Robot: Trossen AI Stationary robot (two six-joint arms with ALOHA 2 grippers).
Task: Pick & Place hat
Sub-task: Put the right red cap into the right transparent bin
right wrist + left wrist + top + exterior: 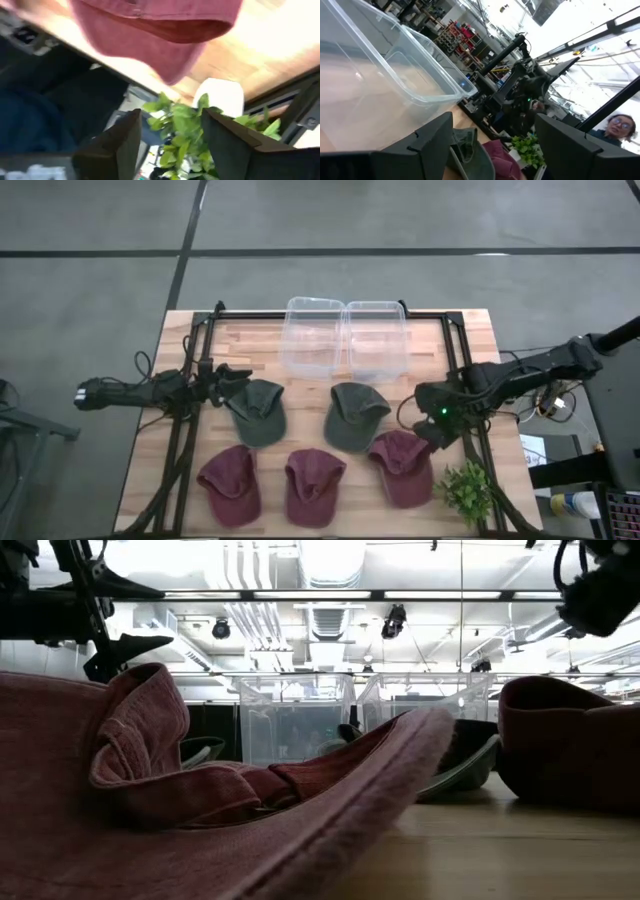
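Approach step, judged from the layout: no hat lifted yet, both bins unfilled.

Five hats on the wooden desk [470, 335]: two olive in the middle row, three maroon in the front row. Right maroon hat [402, 465] just below and beside the right gripper [437, 430]; left olive hat [258, 411] just beside the left gripper [238, 374]. Two clear plastic bins [345, 337] side by side at the far edge of the desk, apart from the hats. Small green plant [467, 490] at the front right corner, near the right maroon hat.

Right gripper held above the desk, fingers part open, nothing between them; in the right wrist view, brim of the maroon hat and the plant ahead of the fingers. Left gripper likewise part open and unladen, facing across the desk toward the bins.

Next move, as a judgement: descent onto a crown or brim, closure on a fold of cloth, then carriage to a bin.

Hats soft, washed cotton, crowns slumped, brims curved; likely to crumple and sag on grasp.
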